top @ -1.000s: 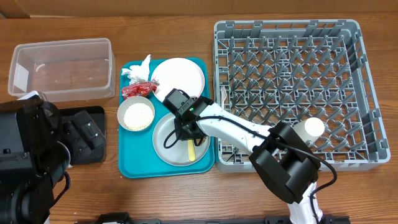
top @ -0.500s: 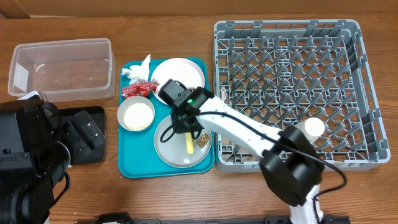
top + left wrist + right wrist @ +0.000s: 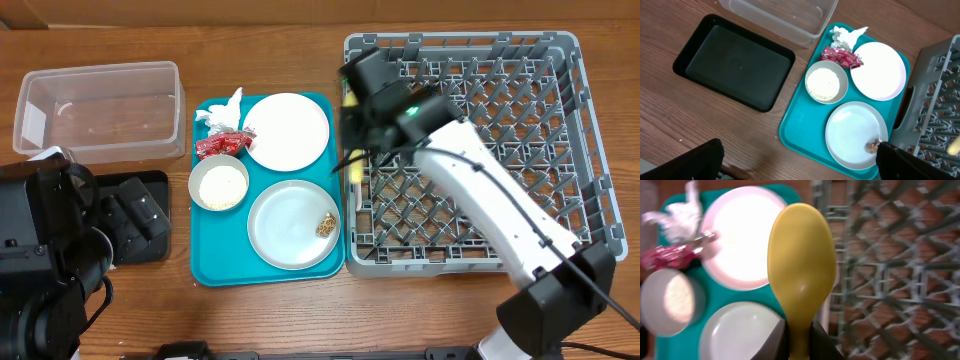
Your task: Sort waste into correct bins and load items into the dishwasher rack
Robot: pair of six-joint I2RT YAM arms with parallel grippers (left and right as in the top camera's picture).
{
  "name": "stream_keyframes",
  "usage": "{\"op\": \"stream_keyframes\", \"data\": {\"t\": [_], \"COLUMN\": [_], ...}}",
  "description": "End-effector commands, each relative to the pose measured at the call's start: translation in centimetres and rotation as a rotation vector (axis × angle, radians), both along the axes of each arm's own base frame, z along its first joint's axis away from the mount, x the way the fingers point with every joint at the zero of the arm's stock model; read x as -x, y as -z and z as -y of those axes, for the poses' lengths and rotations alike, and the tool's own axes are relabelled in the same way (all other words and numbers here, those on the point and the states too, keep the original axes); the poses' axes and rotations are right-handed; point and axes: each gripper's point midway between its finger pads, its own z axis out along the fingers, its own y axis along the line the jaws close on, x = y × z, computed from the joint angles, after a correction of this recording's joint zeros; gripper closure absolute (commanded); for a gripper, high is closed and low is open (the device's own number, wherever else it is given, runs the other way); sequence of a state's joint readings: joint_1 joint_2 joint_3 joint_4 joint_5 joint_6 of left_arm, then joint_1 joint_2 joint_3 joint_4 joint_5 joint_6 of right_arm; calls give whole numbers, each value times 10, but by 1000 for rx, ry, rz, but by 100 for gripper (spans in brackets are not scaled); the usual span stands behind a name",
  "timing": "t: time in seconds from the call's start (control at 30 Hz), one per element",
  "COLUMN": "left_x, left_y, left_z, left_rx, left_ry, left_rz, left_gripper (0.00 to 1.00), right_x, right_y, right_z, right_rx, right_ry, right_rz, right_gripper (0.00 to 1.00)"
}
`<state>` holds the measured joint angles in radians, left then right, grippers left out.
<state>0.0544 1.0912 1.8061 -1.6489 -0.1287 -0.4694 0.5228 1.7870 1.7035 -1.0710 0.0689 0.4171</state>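
My right gripper (image 3: 351,160) is shut on the yellow spoon (image 3: 801,265) and holds it in the air over the left edge of the dishwasher rack (image 3: 470,150). The spoon's bowl points away from the fingers. On the teal tray lie the white plate (image 3: 287,131), the grey-green plate (image 3: 292,223) with the brown morsel (image 3: 326,226), the bowl of rice (image 3: 219,184), the red wrapper (image 3: 220,145) and the tissue (image 3: 222,112). My left gripper (image 3: 800,167) is open and empty, high above the table's front left. My right arm hides the cup.
The clear tub (image 3: 100,110) stands at the back left. The black tray (image 3: 735,67) lies in front of it, partly under my left arm in the overhead view. The teal tray (image 3: 210,262) lies between the bins and the rack.
My right gripper lifted the yellow spoon off the grey-green plate and carried it back and right to the rack's left edge. The morsel stayed on the plate. My left arm has not moved.
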Motion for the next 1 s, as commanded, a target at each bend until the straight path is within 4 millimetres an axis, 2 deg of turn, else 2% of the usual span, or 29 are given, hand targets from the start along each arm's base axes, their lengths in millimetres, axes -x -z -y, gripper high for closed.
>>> {"op": "stream_keyframes", "data": {"t": [0.0,0.2,0.23,0.27,0.3,0.43,0.6,0.8,0.97], "left_x": [0,0,0,0,0,0,0,0,0], "left_y": [-1,-1,-1,-1,-1,-1,-1,-1,-1], "left_z": [-3,-3,-3,-3,-3,-3,-3,-3,-3], "left_rx": [-2,-2,-2,-2,-2,-2,-2,-2,-2], "left_ry": [-20,-20,-20,-20,-20,-20,-20,-20,-20], "left_rz": [7,7,7,7,7,7,7,7,7], "left_gripper": [0,0,0,0,0,0,0,0,0], "right_x": [-2,0,-1,-2,-3,-6,3,35,67], "right_y": [18,48,51,55,56,55,35,-3,-5], "right_z": [12,14,13,13,13,13,-3,-48,-89], "right_rx": [54,60,57,56,56,51,-17,-127,-147], "right_ry": [-40,-39,-35,-32,-30,-28,-80,-187,-267], "right_rz": [-22,-52,-51,-46,-40,-26,-26,19,8], "right_gripper": [89,88,83,56,49,49,48,48,47]}}
